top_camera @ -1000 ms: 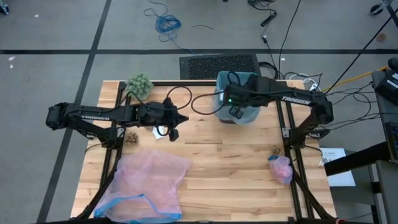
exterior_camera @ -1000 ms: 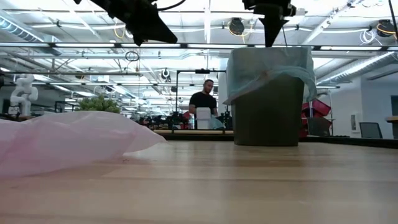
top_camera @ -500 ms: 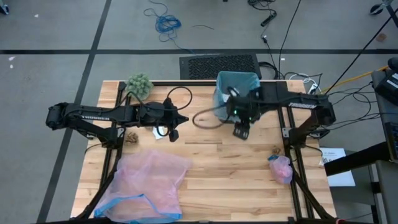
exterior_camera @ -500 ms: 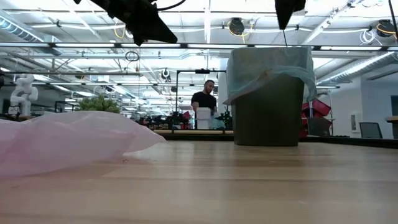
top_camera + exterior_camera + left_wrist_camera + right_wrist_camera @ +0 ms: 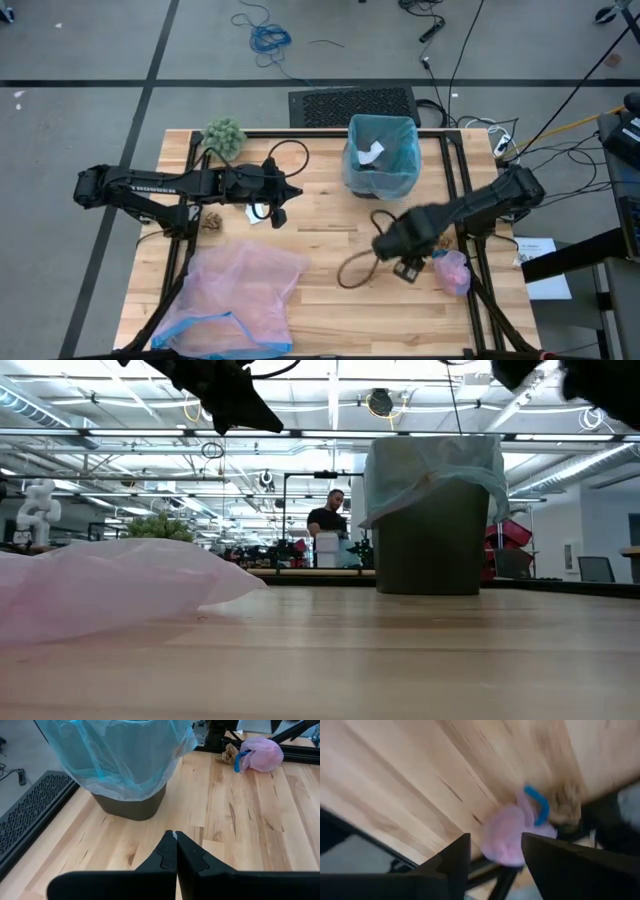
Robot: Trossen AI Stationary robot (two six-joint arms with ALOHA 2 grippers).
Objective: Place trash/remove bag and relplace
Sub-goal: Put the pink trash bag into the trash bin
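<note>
The right end effector [image 5: 408, 268] hovered open beside the pink wad [image 5: 452, 270]; the left end effector [image 5: 281, 214] waited closed above the tabletop [image 5: 330, 260].

Bin [image 5: 381, 172] at the surface's [image 5: 330, 260] far edge with the bag [image 5: 405, 150] lining it (a scrap [image 5: 371, 154] inside), fuzzy ball [image 5: 224, 135] at far left corner, loose bag [image 5: 238, 298] near left, wad [image 5: 451, 270] at right edge, right gripper [image 5: 408, 270] just beside it.

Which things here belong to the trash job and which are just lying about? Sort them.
Job:
- bin with blue bag
- white scrap in the bag
- pink wad
- brown scraps
- right tool, open, near the wad

Lying about:
- green ball
- pink bag
- left tool, shut
</note>
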